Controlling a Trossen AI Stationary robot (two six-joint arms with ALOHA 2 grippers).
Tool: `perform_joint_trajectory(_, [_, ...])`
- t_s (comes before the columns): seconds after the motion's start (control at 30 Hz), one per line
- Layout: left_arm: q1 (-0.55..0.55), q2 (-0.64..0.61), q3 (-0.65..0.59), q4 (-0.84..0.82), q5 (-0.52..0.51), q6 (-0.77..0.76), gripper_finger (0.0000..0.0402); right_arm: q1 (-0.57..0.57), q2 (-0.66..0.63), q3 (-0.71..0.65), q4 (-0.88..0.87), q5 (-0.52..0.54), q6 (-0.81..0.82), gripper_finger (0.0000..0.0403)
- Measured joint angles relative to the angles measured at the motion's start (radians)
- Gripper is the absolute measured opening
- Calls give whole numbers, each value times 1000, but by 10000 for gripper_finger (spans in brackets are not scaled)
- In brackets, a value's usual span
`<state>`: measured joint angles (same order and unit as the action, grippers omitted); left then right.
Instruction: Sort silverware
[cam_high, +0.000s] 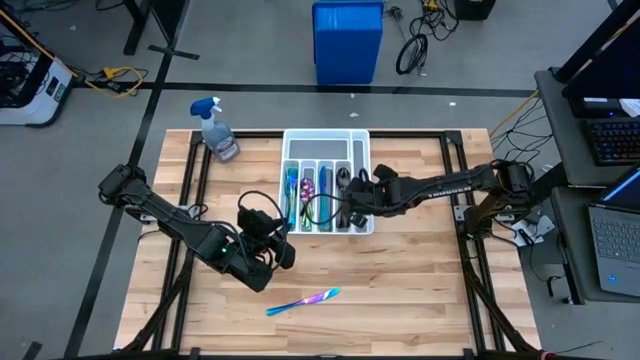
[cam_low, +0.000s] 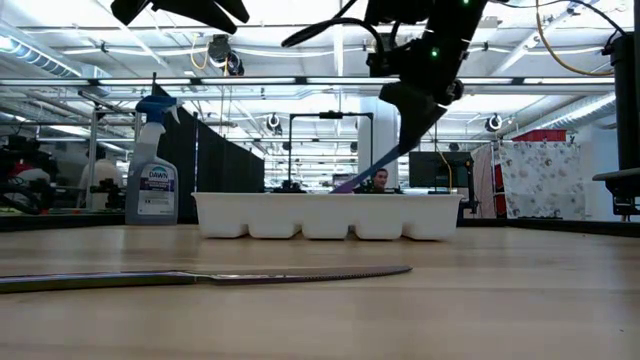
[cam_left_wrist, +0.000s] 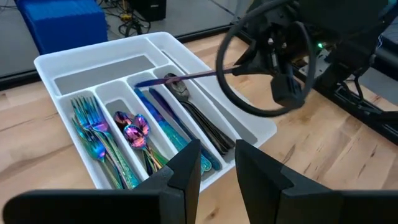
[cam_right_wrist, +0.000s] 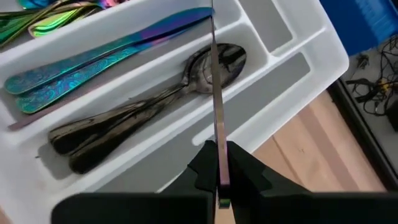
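While the right claw (cam_right_wrist: 217, 163) pinches a knife (cam_right_wrist: 215, 74) above the tray (cam_high: 362, 150), 1 knife (cam_high: 303, 301) lies on the counter (cam_high: 420, 290). Left claw (cam_left_wrist: 214, 163) hovers near the tray, slightly parted and empty.

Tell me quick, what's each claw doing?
Left claw: open a little, holding nothing, near the white tray.
Right claw: shut on a knife over the tray.

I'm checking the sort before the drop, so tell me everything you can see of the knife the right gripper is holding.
The knife is a slim metal piece seen edge-on, bluish purple. The right gripper is shut on its handle end, over the white tray. Its blade slants down toward the compartment with the blue knives, beside the dark spoons. Whether its tip touches anything cannot be told.
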<state>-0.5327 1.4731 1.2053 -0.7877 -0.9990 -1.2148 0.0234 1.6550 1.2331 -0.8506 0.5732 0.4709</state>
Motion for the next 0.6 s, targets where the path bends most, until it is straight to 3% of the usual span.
perform_joint_trajectory(0.6, [0,0,0,-1,10,0,84,-4,0,-1,134,-55,-41,11])
